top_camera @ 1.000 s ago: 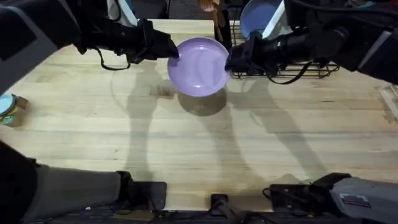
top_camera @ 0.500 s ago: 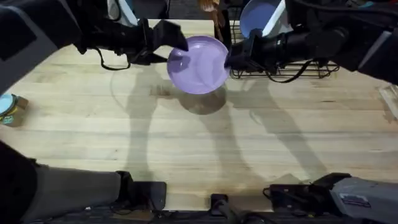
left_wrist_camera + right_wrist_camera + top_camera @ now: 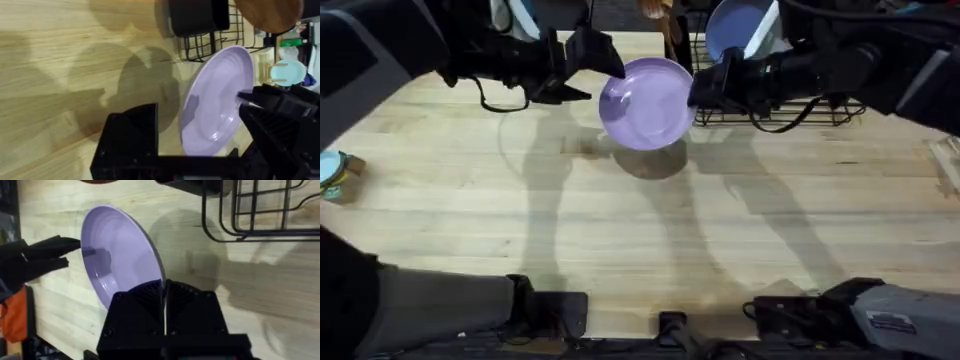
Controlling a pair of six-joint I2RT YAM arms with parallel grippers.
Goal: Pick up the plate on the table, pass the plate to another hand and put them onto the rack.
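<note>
Left gripper released plate; right gripper clamps rim.

Pale wooden table; rack far side (maybe tin at edge).

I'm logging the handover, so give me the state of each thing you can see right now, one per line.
plate: in the air above the table, tilted, clamped at its rim by the right gripper.
right gripper: shut on the plate's rim.
left gripper: open, off the plate's other edge.
rack: on the table, a bluer plate standing in it.
table: bare wood under the plate.
</note>
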